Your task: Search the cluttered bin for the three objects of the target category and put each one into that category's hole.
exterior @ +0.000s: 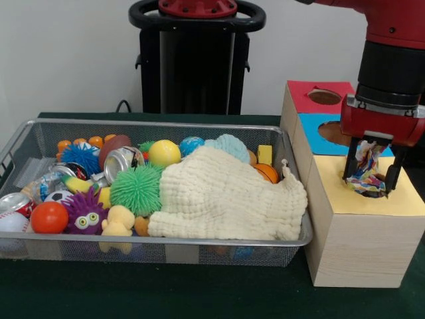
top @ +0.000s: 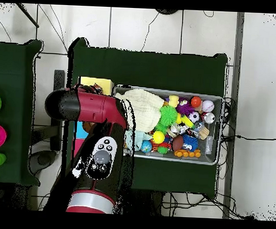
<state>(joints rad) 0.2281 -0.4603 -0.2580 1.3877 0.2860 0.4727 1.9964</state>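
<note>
My gripper hangs over the yellow section of the wooden sorting box at the right. It is shut on a crumpled, many-coloured wrapper, whose lower end touches or nearly touches the yellow top. Any hole in the yellow top is hidden behind the wrapper. The red section and the blue section behind it each show a dark hole. The wire bin sits left of the box, full of toys, balls and cans. In the overhead view the arm covers the gripper and most of the box.
A cream knitted cloth covers the bin's right half and droops over its rim. Left of it lie a green spiky ball, a purple furry toy, an orange ball, a yellow ball and a soda can.
</note>
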